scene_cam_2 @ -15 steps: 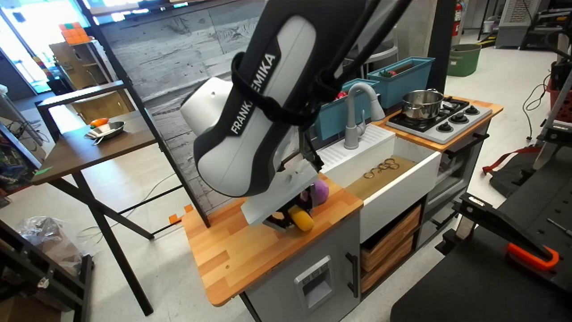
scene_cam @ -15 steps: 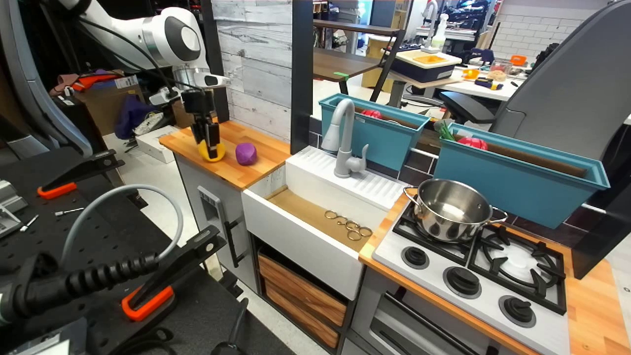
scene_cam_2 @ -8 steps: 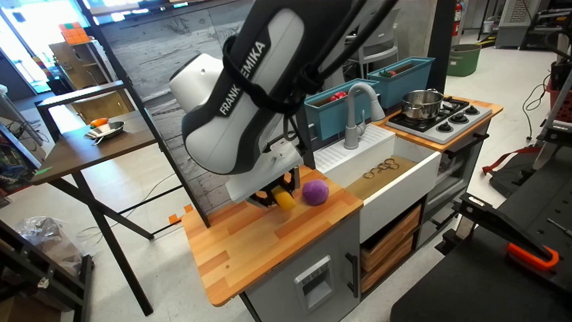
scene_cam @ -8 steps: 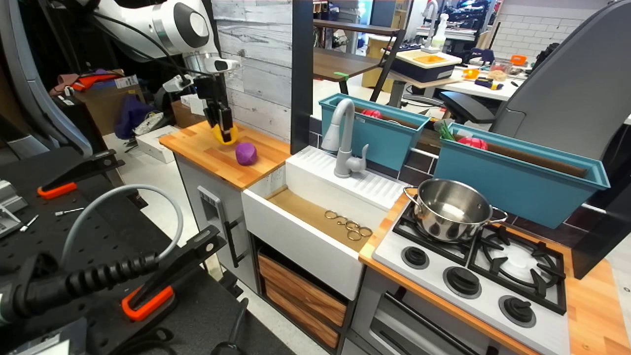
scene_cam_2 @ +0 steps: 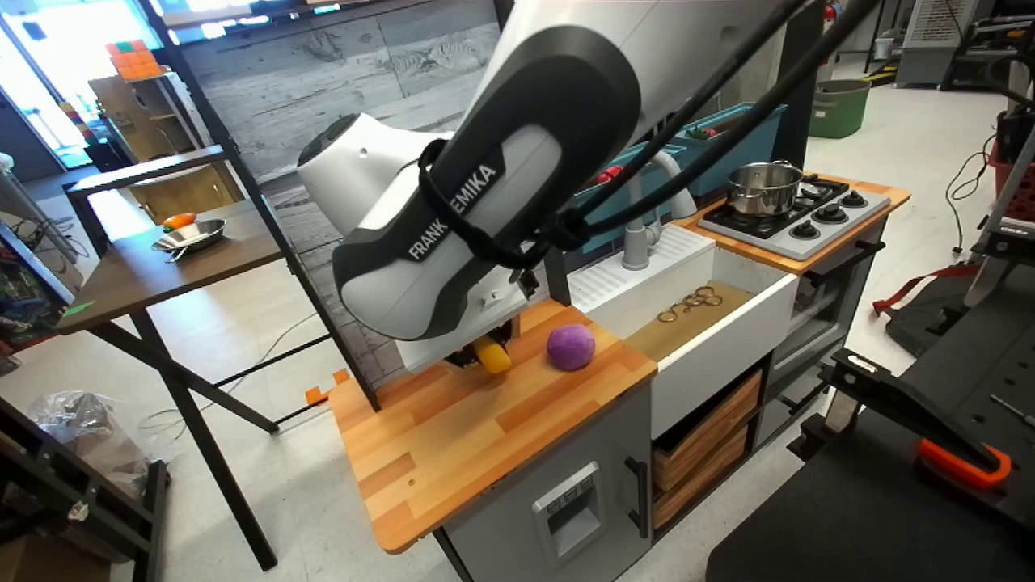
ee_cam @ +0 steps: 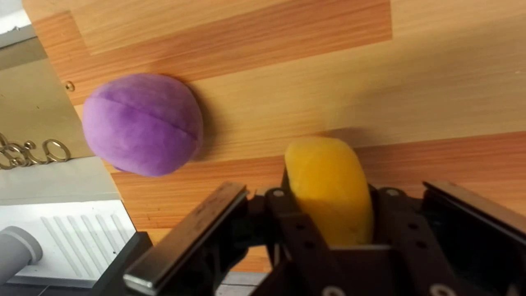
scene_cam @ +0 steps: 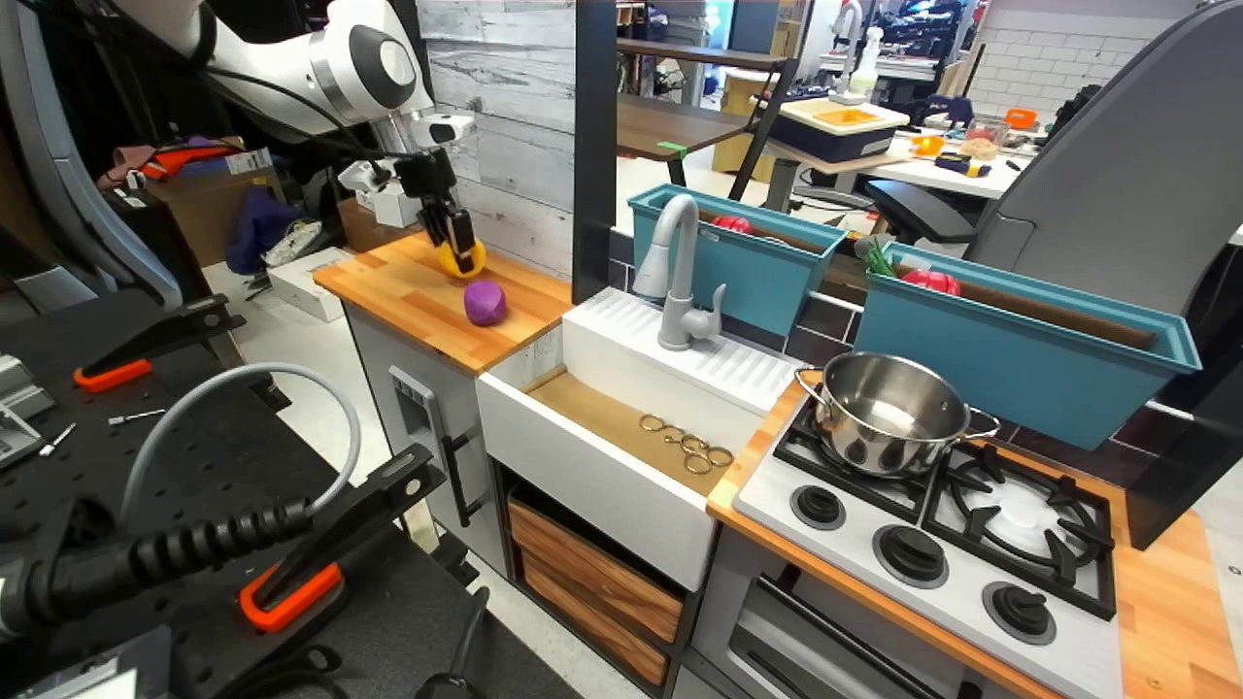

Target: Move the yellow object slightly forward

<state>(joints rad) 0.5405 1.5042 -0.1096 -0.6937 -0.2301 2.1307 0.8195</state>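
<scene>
The yellow object [ee_cam: 328,185], a rounded lemon-like toy, is held lengthwise between the two black fingers of my gripper [ee_cam: 335,197] in the wrist view. Its rear end is hidden by the gripper. In an exterior view the yellow object [scene_cam: 448,260] shows on both sides of the gripper [scene_cam: 462,248], over the back part of the wooden counter [scene_cam: 388,282] near the grey plank wall. In an exterior view the yellow object [scene_cam_2: 492,356] sticks out from under the arm. I cannot tell whether it touches the counter.
A purple ball [scene_cam: 485,303] sits on the counter close by, toward the sink; it also shows in the wrist view [ee_cam: 141,123]. The white sink [scene_cam: 583,456] adjoins the counter. The plank wall [scene_cam: 505,146] stands along the counter's back edge.
My gripper has carried the yellow object away from the counter's front edge, back toward the plank wall. The purple ball has stayed in place. The arm's links have shifted too.
</scene>
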